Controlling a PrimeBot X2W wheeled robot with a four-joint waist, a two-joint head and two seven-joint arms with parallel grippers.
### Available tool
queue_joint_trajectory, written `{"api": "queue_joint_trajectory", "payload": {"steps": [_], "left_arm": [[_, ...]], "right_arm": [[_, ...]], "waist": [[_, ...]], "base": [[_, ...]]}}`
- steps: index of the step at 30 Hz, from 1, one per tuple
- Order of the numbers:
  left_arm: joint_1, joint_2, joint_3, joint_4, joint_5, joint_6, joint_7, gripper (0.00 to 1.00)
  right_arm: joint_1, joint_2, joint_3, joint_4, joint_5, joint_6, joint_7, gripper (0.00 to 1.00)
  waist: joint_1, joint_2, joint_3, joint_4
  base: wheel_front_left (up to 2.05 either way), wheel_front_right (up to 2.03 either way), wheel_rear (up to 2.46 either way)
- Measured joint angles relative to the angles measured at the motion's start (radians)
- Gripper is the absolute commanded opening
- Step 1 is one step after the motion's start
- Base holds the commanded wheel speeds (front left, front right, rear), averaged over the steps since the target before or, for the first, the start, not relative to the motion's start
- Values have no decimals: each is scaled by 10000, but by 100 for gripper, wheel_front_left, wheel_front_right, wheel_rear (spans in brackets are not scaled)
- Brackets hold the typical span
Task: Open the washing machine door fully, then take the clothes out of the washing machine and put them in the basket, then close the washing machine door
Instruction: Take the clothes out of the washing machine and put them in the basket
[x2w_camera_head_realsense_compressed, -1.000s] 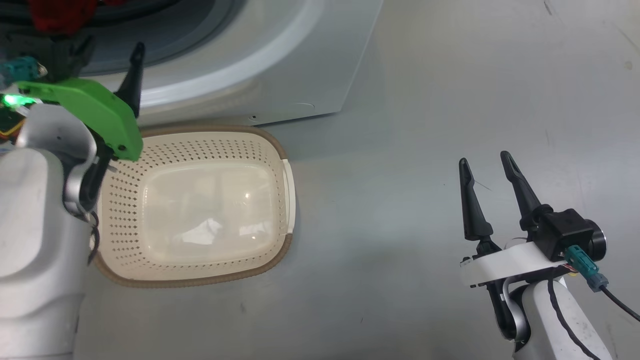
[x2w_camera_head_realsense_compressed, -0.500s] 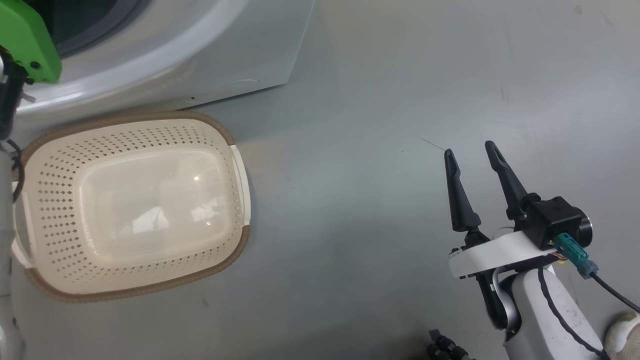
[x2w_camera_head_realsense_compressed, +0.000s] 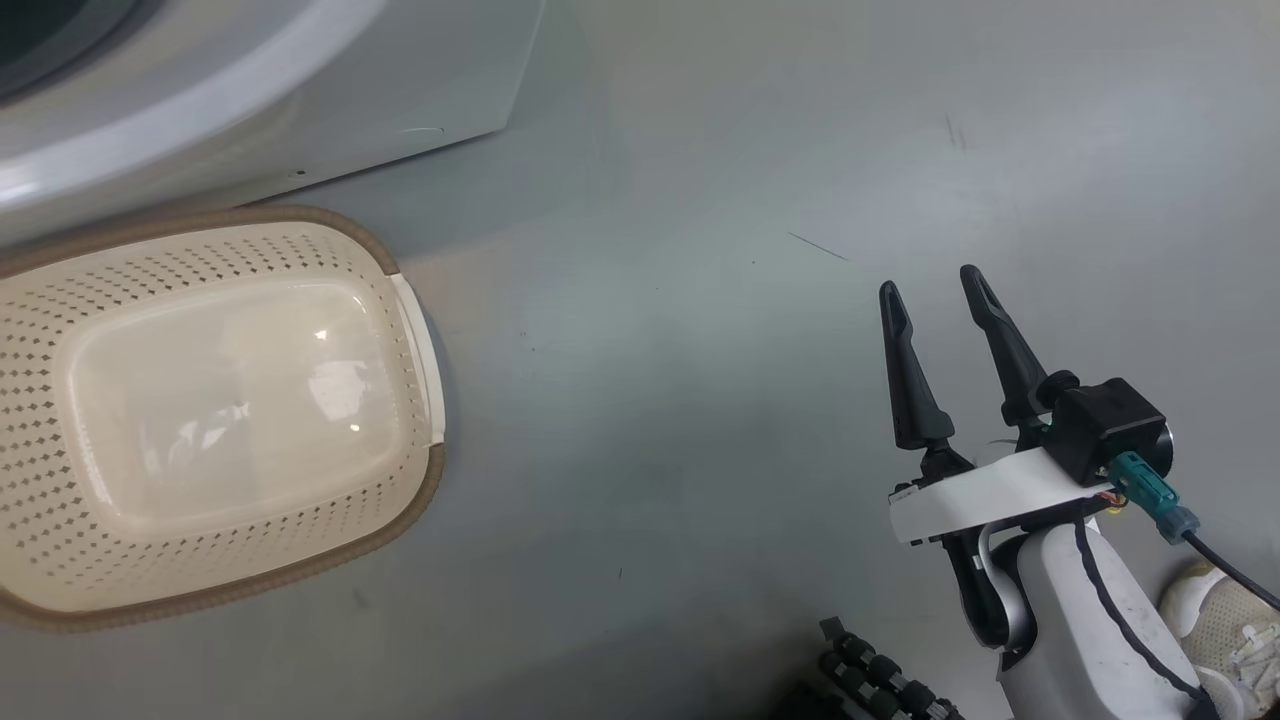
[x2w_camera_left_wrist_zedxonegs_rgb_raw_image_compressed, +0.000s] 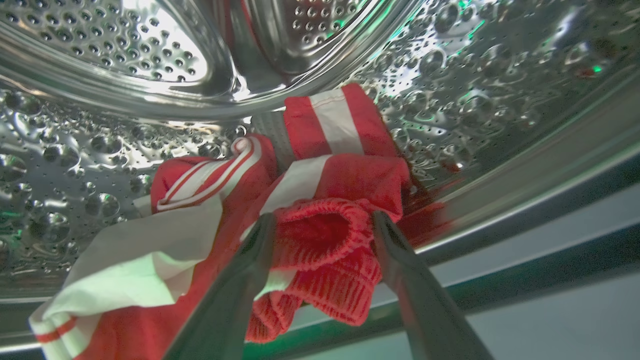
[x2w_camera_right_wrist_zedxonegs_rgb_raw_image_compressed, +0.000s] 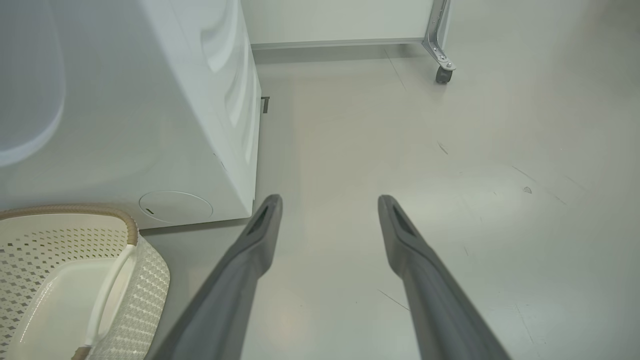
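Plainly, the coming move turns on the left pincer. It stands wide open inside the steel drum of the washing machine, with the ribbed red cuff of the clothes bunched right between its two fingers; whether the cuff touches both I cannot tell. The bundle's long axis runs aslant, from low at the left of that pincer up past its tips, so closing here would likely catch one thick fold crosswise. The drum's lip lies close under the fingers at the right, an edge the cloth must be lifted over. The right pincer, likewise wide and empty, hangs over bare floor, well apart from the clothes. The empty basket sits to its left, just beside the machine's front.
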Motion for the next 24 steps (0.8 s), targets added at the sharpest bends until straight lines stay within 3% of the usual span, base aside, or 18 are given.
{"api": "queue_joint_trajectory", "payload": {"steps": [5, 7, 8, 9, 10, 24], "left_arm": [[-291, 130, 163, 566, 50, 167, 347, 100], [-294, 125, 169, 759, 52, 249, 339, 62], [-294, 125, 169, 838, 52, 267, 341, 49], [-297, 127, 178, 895, 52, 309, 343, 14], [-312, 128, 173, 955, 54, 343, 376, 0], [-701, -186, 111, 1260, 151, 351, -372, 0]], "right_arm": [[-12, 23, -12, 4, 134, 0, 0, 100], [-35, 23, -25, 4, 134, 0, 0, 100], [-48, 25, -29, -2, 134, 0, 0, 100], [-58, 25, -35, -4, 140, 0, -2, 100], [-81, 25, -36, -6, 150, 0, 0, 100], [-289, 35, -276, -157, 146, -17, -2, 100]], "waist": [[0, 0, 274, -172], [0, 0, 338, -203], [0, 0, 357, -212], [0, 0, 373, -215], [0, 0, 388, -215], [-1, 0, 617, 186]], "base": [[0, 0, 0], [0, 0, 0], [0, 0, 0], [0, 0, 0], [0, 0, 0], [0, 0, 0]]}}
